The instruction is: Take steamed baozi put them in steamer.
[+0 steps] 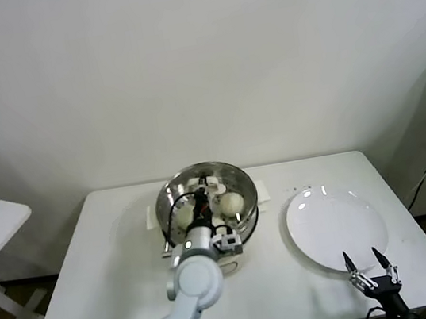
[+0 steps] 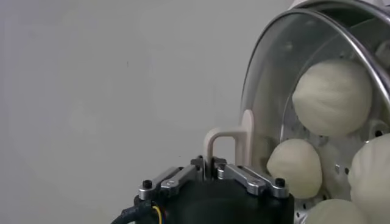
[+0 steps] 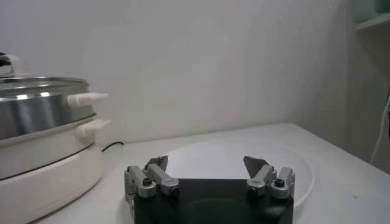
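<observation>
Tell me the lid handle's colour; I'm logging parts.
Cream, like the pot base. The lid handle, gripped by the left claw, shows best in the left wrist view.

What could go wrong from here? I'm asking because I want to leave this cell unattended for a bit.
The left tool pinches only the thin lid handle, so the glass lid may swing or slip onto the baozi in the steamer. The right tool sits open at the near edge of the plate; a careless move could nudge it.
</observation>
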### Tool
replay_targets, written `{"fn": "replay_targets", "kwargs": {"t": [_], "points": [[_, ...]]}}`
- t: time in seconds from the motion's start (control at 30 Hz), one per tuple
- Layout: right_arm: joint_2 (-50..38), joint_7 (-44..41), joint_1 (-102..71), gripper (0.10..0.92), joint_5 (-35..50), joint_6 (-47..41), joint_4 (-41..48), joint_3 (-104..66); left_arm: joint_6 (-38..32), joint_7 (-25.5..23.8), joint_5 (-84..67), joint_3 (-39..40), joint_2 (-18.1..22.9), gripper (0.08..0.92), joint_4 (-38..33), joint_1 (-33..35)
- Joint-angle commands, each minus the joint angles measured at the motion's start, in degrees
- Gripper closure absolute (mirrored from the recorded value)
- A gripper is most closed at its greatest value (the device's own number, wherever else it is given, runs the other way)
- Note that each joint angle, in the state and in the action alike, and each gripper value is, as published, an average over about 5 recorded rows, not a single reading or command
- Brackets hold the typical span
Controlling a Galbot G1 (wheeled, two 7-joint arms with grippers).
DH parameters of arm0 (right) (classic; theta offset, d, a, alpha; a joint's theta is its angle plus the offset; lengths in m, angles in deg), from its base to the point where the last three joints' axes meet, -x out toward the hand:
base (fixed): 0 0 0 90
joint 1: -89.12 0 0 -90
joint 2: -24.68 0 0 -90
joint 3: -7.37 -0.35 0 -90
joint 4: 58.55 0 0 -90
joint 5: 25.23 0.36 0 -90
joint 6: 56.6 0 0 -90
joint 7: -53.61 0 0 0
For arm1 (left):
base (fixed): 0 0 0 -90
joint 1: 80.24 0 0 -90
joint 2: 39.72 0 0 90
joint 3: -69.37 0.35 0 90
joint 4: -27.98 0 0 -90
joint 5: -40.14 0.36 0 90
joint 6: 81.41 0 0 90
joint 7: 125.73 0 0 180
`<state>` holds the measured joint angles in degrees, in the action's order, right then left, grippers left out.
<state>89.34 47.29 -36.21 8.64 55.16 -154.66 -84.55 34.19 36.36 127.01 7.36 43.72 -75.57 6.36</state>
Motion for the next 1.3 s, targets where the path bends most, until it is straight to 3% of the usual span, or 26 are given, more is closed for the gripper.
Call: {"fn": "replay_targets", "kwargs": {"t": [0.03,0.43,0.73,1.07,1.3], "points": [[-0.02,0.05,0.08,0.203,0.01,0.04,-0.01,0.0,-0.09,0.19,0.0,-0.04,0.12,0.767,0.01,0.35],[0.01,0.06,-0.25,0.203,0.05,0.38,0.04,0.05,-0.31,-0.13,-0.21,-0.14,-0.56,0.421,-1.67,1.63],[0.16,0.05,-0.27,0.203,-0.4,0.32,0.21,0.48,-0.82,0.24,-2.96,-0.84,-2.51,0.189,-7.85,4.59],[0.4,-0.03,-0.32,0.203,-0.91,-0.01,0.24,0.68,0.08,2.15,-13.92,-5.31,-8.4,0.177,-21.52,12.52],[0.36,-0.26,-0.34,0.203,-1.38,-0.6,-0.15,0.36,-1.67,14.29,-51.42,-16.62,-14.85,0.177,-23.95,17.82]]}}
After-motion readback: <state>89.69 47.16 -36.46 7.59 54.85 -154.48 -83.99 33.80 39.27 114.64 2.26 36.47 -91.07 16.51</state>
